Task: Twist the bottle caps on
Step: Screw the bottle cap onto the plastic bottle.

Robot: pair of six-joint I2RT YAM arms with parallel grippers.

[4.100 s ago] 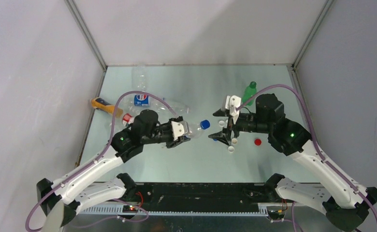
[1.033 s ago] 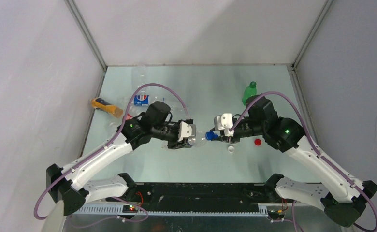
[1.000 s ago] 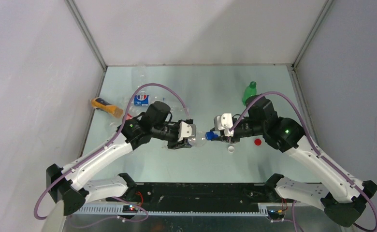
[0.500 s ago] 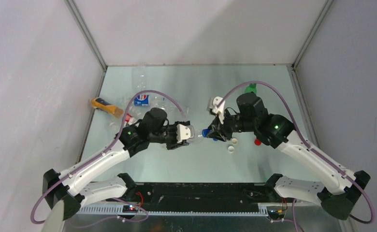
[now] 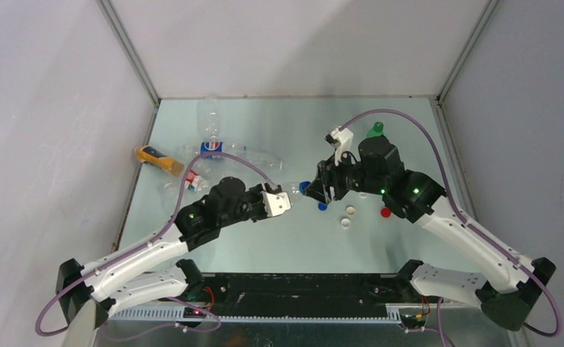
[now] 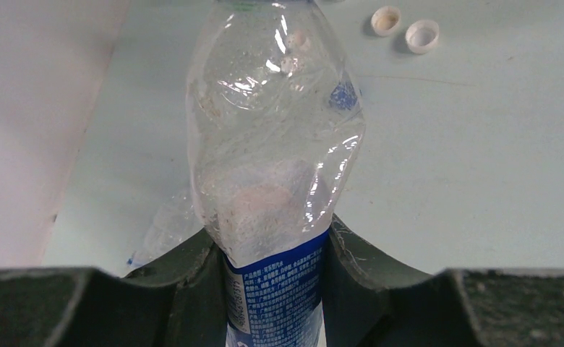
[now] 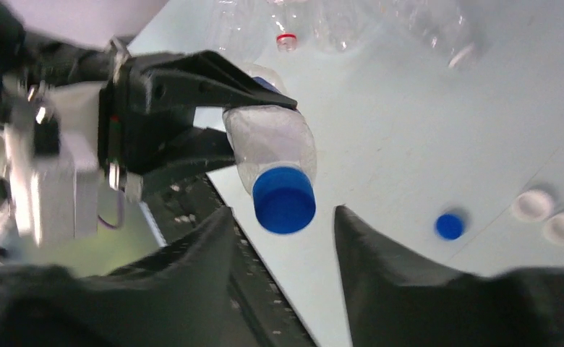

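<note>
Clear crumpled bottle (image 6: 275,144), blue label, blue cap (image 7: 284,199) fitted, held mid-frame in top view, clamped by left gripper (image 6: 273,249). Right gripper (image 7: 283,217) angled toward it, fingers spread apart, cap flanked, untouched.

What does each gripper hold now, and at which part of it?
The left gripper clamps the clear bottle at its blue-labelled body. The right gripper holds nothing; its jaws stand open around the blue cap.
</note>
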